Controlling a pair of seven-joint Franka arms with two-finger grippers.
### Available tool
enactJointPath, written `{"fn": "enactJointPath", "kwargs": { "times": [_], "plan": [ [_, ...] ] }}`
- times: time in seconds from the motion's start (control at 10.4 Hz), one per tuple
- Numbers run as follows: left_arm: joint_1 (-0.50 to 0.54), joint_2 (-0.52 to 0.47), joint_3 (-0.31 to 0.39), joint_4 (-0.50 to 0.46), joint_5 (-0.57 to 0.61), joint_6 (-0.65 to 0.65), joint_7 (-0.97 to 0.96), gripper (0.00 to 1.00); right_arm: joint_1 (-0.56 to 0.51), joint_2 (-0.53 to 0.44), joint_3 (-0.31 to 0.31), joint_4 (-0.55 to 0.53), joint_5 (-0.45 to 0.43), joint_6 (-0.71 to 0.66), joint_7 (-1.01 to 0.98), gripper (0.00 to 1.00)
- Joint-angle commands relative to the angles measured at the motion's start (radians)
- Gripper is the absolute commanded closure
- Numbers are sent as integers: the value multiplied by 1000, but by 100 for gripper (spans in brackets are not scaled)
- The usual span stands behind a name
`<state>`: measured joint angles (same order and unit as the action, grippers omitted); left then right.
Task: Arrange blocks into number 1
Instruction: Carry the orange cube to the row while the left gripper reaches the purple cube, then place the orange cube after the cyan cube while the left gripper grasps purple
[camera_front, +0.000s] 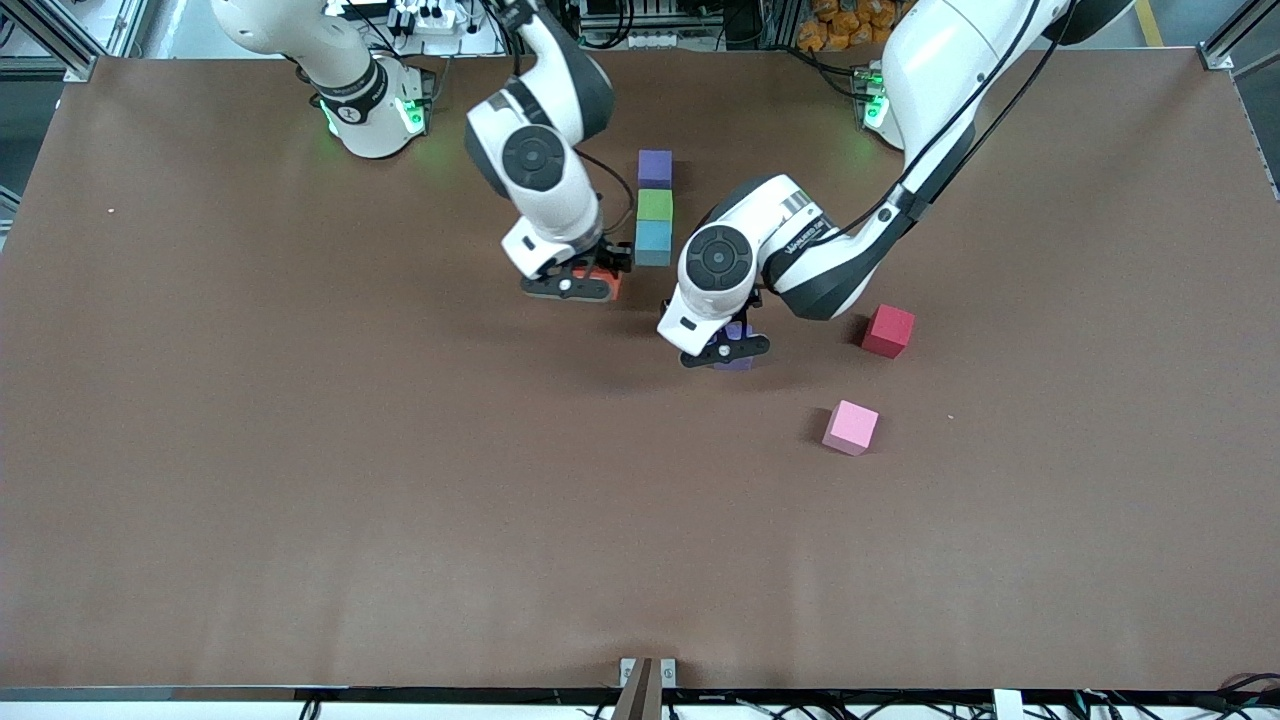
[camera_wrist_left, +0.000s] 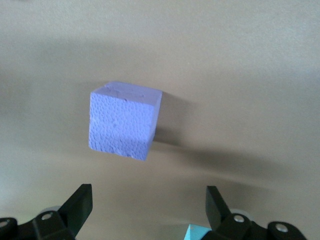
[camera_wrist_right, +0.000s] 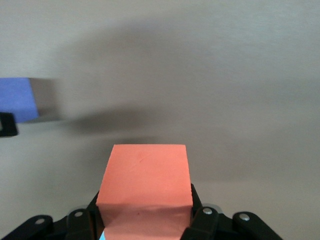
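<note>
Three blocks lie in a touching column mid-table: a purple block (camera_front: 655, 168) closest to the robots' bases, then a green block (camera_front: 655, 205), then a light blue block (camera_front: 653, 243). My right gripper (camera_front: 572, 285) (camera_wrist_right: 145, 207) is shut on the orange block (camera_front: 609, 284) (camera_wrist_right: 145, 180), just beside the light blue block's camera-side end. The second purple block (camera_front: 739, 348) (camera_wrist_left: 125, 120) rests on the table, largely hidden in the front view. My left gripper (camera_front: 725, 350) (camera_wrist_left: 148, 210) hangs over it, open, both fingers clear of it.
A red cube (camera_front: 888, 331) sits toward the left arm's end of the table, beside the left gripper. A pink cube (camera_front: 851, 427) lies nearer the front camera than the red one. The brown table (camera_front: 300, 480) stretches wide all round.
</note>
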<state>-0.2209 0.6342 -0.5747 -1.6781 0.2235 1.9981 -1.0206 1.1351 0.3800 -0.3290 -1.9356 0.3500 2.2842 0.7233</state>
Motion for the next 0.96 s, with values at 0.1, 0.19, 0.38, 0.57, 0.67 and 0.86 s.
{"fn": "enactJointPath", "kwargs": {
  "times": [0.1,0.19,0.38,0.57,0.67,0.86],
  "plan": [
    [40,-13,18,-20,25,-7,72,0,6,62,24,37,21,70,21,54],
    [43,-13,18,-22,25,-5,101,0,15,74,33,37,23,95,22,55],
    [43,-2,21,-23,25,17,116,0,23,108,59,40,23,159,70,55],
    [54,7,21,-38,25,44,116,0,54,138,67,38,23,173,77,55],
    [54,16,21,-38,25,44,116,0,66,152,68,40,23,173,105,55],
    [55,28,30,-38,25,71,116,0,74,166,93,37,24,172,137,55]
  ]
}}
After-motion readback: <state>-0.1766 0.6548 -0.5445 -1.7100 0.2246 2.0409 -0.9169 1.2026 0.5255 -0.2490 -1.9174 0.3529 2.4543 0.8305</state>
